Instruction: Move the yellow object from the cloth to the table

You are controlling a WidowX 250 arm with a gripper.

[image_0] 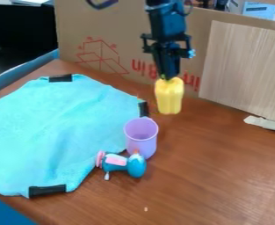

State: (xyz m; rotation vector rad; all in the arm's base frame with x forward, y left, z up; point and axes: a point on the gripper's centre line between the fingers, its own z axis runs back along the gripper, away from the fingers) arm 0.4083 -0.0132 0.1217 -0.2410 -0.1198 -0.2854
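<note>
Beside the turquoise cloth (63, 127): yellow ridged object (169, 97), long axis upright, directly below jaws pinching its top (worktop (222, 162) beneath).

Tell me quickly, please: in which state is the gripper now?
Gripper: closed, holding the yellow object by its top end.

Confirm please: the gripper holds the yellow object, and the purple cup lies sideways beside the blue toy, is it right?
Not quite: the purple cup does not lie sideways; the camera view shows it upright. It is beside the blue toy, and the gripper holds the yellow object.
</note>
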